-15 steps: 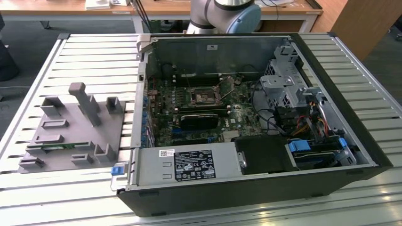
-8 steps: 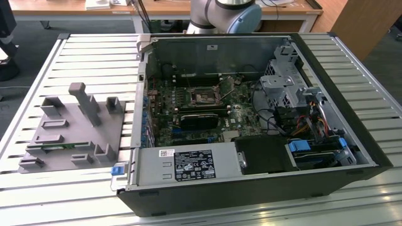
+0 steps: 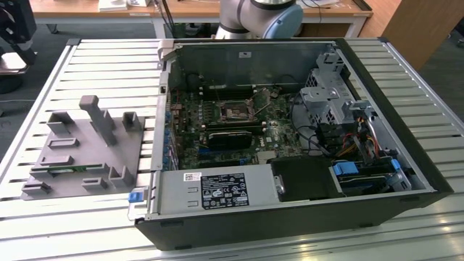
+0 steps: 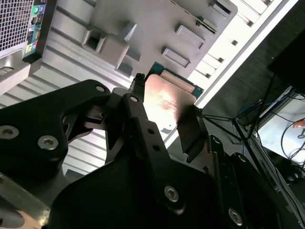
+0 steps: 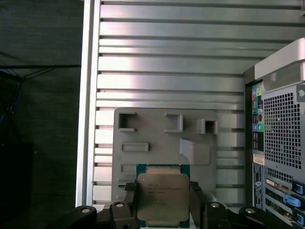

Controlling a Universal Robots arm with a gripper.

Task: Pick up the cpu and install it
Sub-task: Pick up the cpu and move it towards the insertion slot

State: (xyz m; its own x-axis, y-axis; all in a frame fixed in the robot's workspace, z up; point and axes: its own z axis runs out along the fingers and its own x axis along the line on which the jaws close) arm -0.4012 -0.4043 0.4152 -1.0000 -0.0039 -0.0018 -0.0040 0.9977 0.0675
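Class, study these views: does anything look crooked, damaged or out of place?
Nothing stands out. The cpu sits squarely between the fingers, showing no damage, with the grey tray beyond it.

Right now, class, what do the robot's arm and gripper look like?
The arm has rounded silver-grey joints with a pale blue cap. The gripper is matte black, with flat, angular linked fingers fastened by silver screws.

A slatted silver metal bench [image 3: 108, 70] stands on dark grey floor [image 3: 65, 32], with light wooden desks [image 3: 73, 8] at twelve o'clock in the exterior view.
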